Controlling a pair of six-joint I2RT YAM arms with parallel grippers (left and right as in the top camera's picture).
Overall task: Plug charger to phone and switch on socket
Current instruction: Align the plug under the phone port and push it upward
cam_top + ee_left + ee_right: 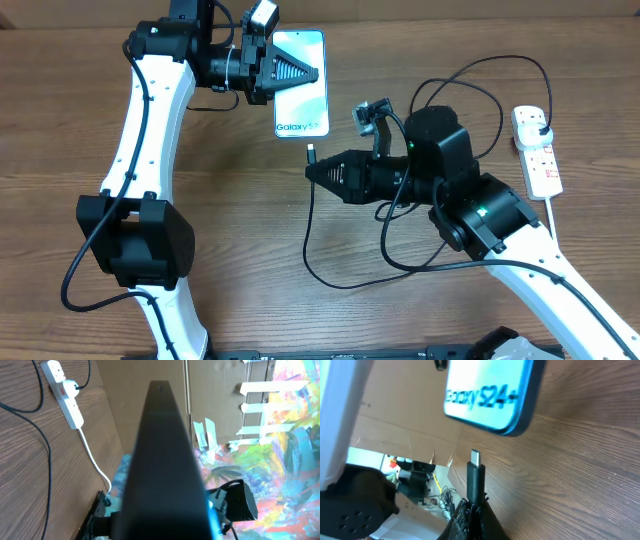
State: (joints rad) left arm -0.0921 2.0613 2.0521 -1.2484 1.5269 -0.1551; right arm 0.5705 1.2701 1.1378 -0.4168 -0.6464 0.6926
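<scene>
**Black charger tip (475, 474) lined up, not yet in**

Step in hand, as I read it: plugging into the phone (303, 105). Phone is held up in the air by the left claw, screen lit. Its bottom edge faces the tip w/ a small gap, no contact.

Right claw (312, 172) is clamped on the charger (307, 230) just behind the tip, metal end sticking out.

Next move: you drive the tip straight fwd into the port. Check height and yaw first, since the port itself isn't visible.

Left claw (312, 72) grips the phone's upper part, holding it up. Its fingers are together.

Socket (541, 160) is far right, well apart. Switch step not yet done.
</scene>
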